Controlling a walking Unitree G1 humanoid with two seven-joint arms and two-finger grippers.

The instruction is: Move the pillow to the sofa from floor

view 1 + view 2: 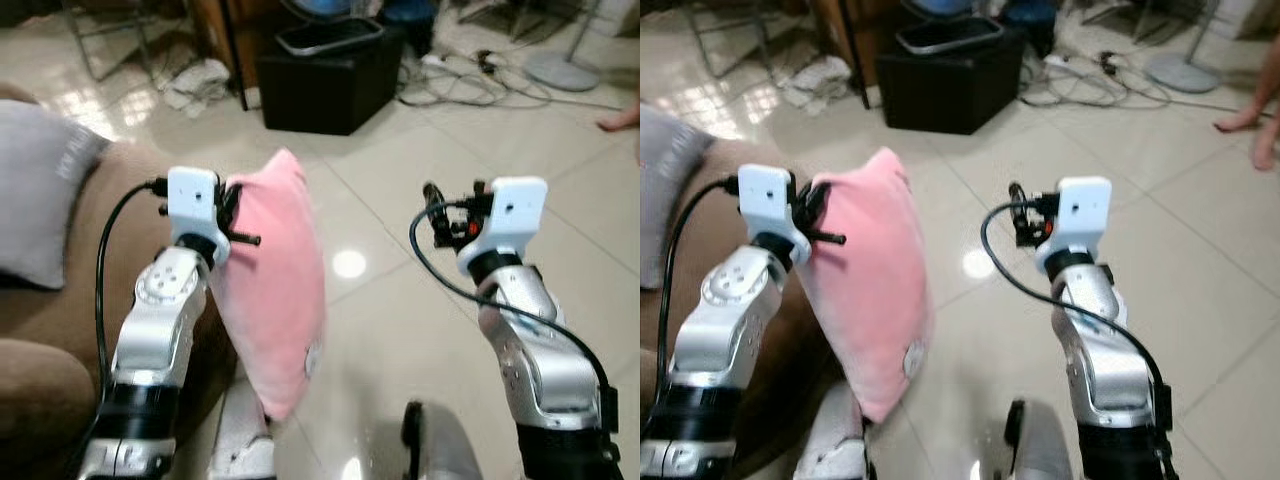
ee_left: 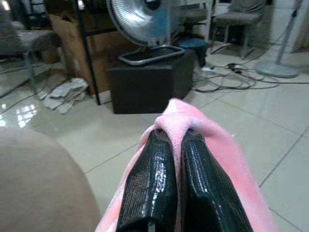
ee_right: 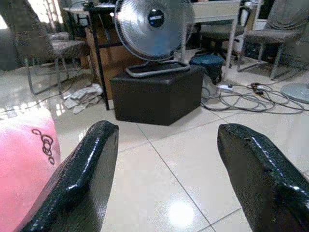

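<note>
A pink pillow (image 1: 275,285) hangs upright in the air beside the brown sofa (image 1: 80,300). My left gripper (image 1: 232,212) is shut on the pillow's upper edge; in the left wrist view its two black fingers (image 2: 159,179) pinch the pink fabric (image 2: 227,150). My right gripper (image 1: 432,212) is raised to the right of the pillow, open with nothing between its fingers (image 3: 77,183). The pillow's side with a small embroidered mark (image 3: 29,164) shows in the right wrist view.
A grey cushion (image 1: 35,190) lies on the sofa. A black box (image 1: 325,75) with a fan (image 3: 152,34) on it stands ahead, cables (image 1: 470,85) beside it. A person's foot (image 1: 1245,120) is at the far right. Glossy tiled floor (image 1: 400,330) lies between.
</note>
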